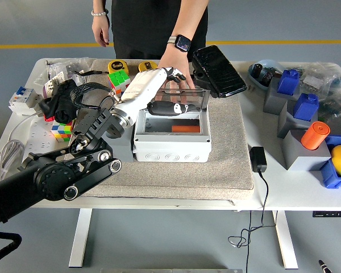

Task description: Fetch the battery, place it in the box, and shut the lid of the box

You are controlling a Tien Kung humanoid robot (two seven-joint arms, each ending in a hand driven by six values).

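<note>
A white box (170, 149) stands on the grey mat (230, 165), with its clear lid (198, 100) upright at the back. An orange battery (187, 129) lies inside the box. My left hand (167, 91), white with black fingertips, reaches to the left part of the lid. Its fingers (169, 74) are extended over the lid's top edge and the thumb (173, 108) is spread in front of the lid. It holds nothing. A person's hand (181, 69) is behind the lid, right beside my fingers. The right arm is out of view.
A black case (219, 71) lies right of the lid. Cube puzzles (119, 83), tape measures (117, 66) and a black glove (65, 99) are at the left. A power strip (31, 153) lies at the far left. A charger (257, 159), an orange cylinder (314, 135) and blue bins (306, 105) are at the right.
</note>
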